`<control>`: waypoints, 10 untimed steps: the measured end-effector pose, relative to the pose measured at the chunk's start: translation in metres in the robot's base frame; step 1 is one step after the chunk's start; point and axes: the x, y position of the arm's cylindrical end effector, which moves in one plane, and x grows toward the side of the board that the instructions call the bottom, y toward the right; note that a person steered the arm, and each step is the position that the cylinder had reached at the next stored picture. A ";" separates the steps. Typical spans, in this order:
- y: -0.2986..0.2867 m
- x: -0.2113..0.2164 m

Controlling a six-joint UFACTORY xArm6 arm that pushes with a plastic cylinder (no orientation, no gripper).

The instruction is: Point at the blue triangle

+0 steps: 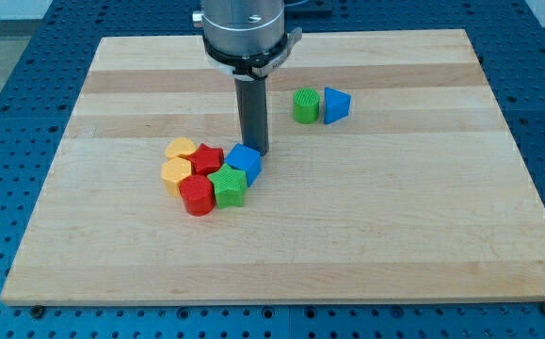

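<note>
Camera view, the only one: a wooden board point(366, 245) is seen on a blue perforated table point(8, 85).

Tool state: no jaws fitted, nothing is held; only a straight dark rod is carried. My tip point(255, 153) is set down at the far edge of the blue cube point(244, 162), touching it or just beside it; contact cannot be confirmed.

A cluster is packed left of centre: yellow block point(181, 148), red block point(206, 157), second yellow block point(176, 172), red cylinder point(197, 196), green block point(228, 185), with the blue cube at the right end.

Task target: the blue triangle point(336, 104) is located right of centre, toward the far side, touching or just beside a green cylinder point(305, 105) on its left. It is well apart from the cluster and from my tip.

Progress, as judged: pointing is not yet done. The tip is parked at the wrong blue block. What is left: the tip has to be carried right and farther away, to the triangle. The green cylinder lies on the direct line, so an approach from the near side or right is likely cleaner, otherwise the pair may be shoved.
</note>
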 end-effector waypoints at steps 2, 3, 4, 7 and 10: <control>0.014 -0.009; 0.054 -0.011; 0.102 -0.021; 0.162 -0.087; 0.139 -0.093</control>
